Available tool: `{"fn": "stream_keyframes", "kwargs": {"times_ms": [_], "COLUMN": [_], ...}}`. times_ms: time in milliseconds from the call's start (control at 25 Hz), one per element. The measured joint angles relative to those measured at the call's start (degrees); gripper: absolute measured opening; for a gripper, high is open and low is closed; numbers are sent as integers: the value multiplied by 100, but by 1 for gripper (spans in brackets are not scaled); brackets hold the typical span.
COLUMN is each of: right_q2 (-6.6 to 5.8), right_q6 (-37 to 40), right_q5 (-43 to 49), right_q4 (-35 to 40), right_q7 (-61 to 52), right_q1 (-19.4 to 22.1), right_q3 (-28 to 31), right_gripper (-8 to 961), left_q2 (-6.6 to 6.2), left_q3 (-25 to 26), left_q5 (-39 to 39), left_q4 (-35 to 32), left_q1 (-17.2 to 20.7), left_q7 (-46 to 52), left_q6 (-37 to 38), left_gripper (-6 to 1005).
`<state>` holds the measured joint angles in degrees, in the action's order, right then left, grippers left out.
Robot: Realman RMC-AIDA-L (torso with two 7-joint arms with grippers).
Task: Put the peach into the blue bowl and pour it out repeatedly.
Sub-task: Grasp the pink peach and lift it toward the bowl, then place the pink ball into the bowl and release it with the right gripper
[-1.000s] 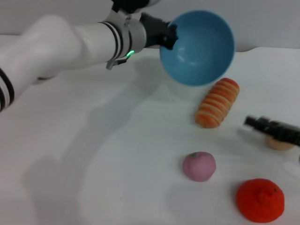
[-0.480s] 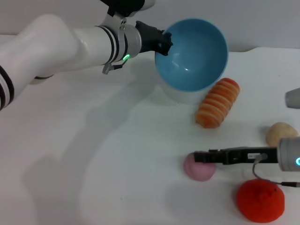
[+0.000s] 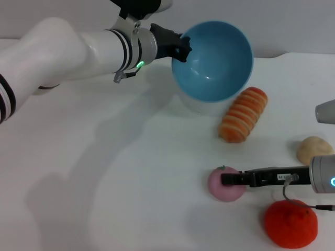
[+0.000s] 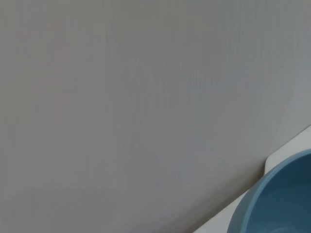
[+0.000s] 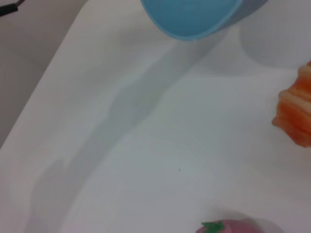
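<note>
- The left pincer (image 3: 180, 46) grips the rim of the bowl (image 3: 214, 58), holding it lifted above the counter (image 3: 131, 172) and tipped so its glossy inside faces the head camera.
- Nothing lies in the bowl; its shadow falls on the counter just under it.
- The left wrist view shows only a curved part of the bowl (image 4: 279, 204) at one corner, with grey wall behind it.
- The peach (image 3: 225, 184) lies on the counter, well apart from the bowl and nearer the robot than it, with a small green tuft on top.
- The right pincer (image 3: 226, 179) reaches in level from the robot's right, its black tip extending across the peach, over the fruit's middle.
- Whether the right pincer is wide or narrow cannot be told, and it is not clear that it touches the peach.
- In the right wrist view the peach (image 5: 233, 227) shows only as a pink top at the frame's edge, with the bowl (image 5: 194, 17) far beyond it.
- A striped orange bun (image 3: 243, 115) lies between the bowl and the peach, tilted, just beside the bowl's shadow.
- A beige ball (image 3: 314, 150) sits to the right of the peach, near the right arm.
- A bumpy orange fruit (image 3: 290, 224) sits on the counter near the peach, to its right and closer to the robot.
</note>
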<state>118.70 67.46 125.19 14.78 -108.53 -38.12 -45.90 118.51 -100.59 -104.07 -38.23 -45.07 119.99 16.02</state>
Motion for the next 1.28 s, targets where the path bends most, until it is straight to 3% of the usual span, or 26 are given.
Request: {"fn": "stream_keyframes", "kwargs": {"times_ms": [80,320,480,560,600,640,760,920,1160,1280], "right_q2": [1,11,-27,-7,-4,-4,-31,-32,-18,-10], "right_q6": [-16,383,1349,1966,2116,2116,2314,2285,1595,848], "right_q5": [3,-12,-47,-151,-180,-180,-184,-162,92,112], "right_q4": [7,502,1559,2584,2891,2891,3580,3999,3688,3335], "right_q7": [8,26,-50,-90,-104,-104,-308,-418,-508,-527], "right_q1": [-4,28,77,155,159,159,94,24,-161,-248], "right_q3": [-31,-39,7,0,-3,-3,18,-66,-455,-925], "right_gripper": [460,339,258,227,217,206,174,140,89,50], "left_q2": [3,-10,-57,-72,-72,-72,-59,-28,-27,-1], "left_q3": [-7,0,145,298,443,443,509,509,455,262], "left_q5": [9,-15,-144,-539,-1193,-1193,-2287,-3349,-3749,-3839], "left_q4": [0,0,14,11,-24,-24,-110,-300,-654,-745], "left_q1": [-1,-15,-122,-206,-297,-297,-468,-685,-718,-715], "left_q7": [16,47,183,486,1022,1022,1971,3008,3399,3500], "left_q6": [0,139,674,933,1189,1189,1642,2436,3224,3378], "left_gripper": [-1,0,-1,-1,-1,0,0,0,-1,-1]}}
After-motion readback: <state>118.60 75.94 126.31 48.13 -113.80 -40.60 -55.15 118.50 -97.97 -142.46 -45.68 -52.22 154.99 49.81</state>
